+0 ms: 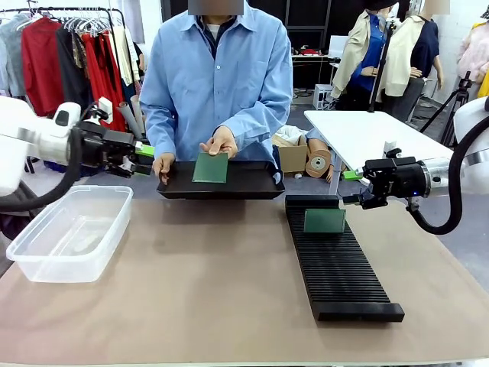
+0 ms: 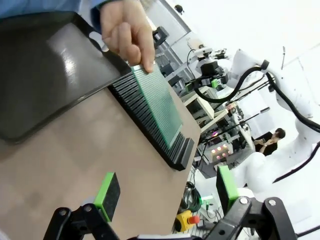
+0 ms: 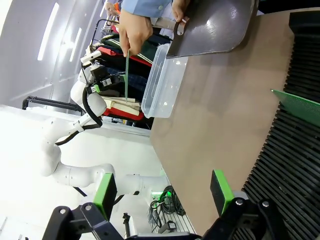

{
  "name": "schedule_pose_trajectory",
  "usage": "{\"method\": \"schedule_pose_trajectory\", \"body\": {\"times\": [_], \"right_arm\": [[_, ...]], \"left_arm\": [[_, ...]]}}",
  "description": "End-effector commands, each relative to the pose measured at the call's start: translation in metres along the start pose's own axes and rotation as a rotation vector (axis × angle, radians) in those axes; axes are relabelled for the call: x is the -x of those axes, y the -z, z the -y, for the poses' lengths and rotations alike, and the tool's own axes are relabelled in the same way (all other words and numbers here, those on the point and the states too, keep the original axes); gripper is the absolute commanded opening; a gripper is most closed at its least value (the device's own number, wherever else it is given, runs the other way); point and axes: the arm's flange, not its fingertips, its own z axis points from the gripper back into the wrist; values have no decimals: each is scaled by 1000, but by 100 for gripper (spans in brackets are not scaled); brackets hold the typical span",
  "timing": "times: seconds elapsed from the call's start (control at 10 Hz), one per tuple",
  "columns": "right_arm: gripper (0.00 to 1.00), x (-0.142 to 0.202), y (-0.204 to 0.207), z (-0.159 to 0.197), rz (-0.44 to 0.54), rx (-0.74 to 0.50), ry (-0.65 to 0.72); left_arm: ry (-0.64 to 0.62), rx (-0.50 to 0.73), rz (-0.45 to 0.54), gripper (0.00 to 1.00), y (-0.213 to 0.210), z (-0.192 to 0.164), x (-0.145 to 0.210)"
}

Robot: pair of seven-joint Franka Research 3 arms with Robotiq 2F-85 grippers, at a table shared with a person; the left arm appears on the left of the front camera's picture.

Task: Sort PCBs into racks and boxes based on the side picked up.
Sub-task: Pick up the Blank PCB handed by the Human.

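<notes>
A person's hand holds a green PCB (image 1: pixel 210 167) upright over the shallow black tray (image 1: pixel 252 187); the other hand grips the tray's left end. In the left wrist view this PCB (image 2: pixel 157 102) hangs from the fingertips; in the right wrist view it (image 3: pixel 127 75) is edge-on. Another PCB (image 1: pixel 324 220) (image 3: pixel 297 105) stands in a slot near the far end of the black ribbed rack (image 1: pixel 340 267) (image 2: pixel 145 125) (image 3: pixel 295 165). The clear box (image 1: pixel 69 229) (image 3: pixel 165 80) sits at the left. My left gripper (image 1: pixel 144 160) (image 2: pixel 167 190) hovers open left of the tray. My right gripper (image 1: pixel 350 187) (image 3: pixel 164 192) is open above the rack's far end.
The black tray (image 2: pixel 45 65) (image 3: pixel 215 25) lies at the table's far edge in front of the person. Bare brown tabletop (image 1: pixel 206 283) stretches between box and rack. A white table (image 1: pixel 367 134) and cardboard boxes stand behind at the right.
</notes>
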Motion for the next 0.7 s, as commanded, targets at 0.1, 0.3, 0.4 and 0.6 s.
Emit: {"method": "schedule_pose_trajectory", "body": {"times": [0.1,0.3,0.4,0.6], "right_arm": [[100,-1,0,-2,5,-4,-3],[100,-1,0,-2,5,-4,-3],[100,-1,0,-2,5,-4,-3],[100,-1,0,-2,5,-4,-3]], "left_arm": [[42,56,-16,100,33,-10,-11],[34,129,-34,100,49,-16,-19],[34,144,-39,100,59,-16,-22],[40,175,-41,100,75,-17,-31]]}}
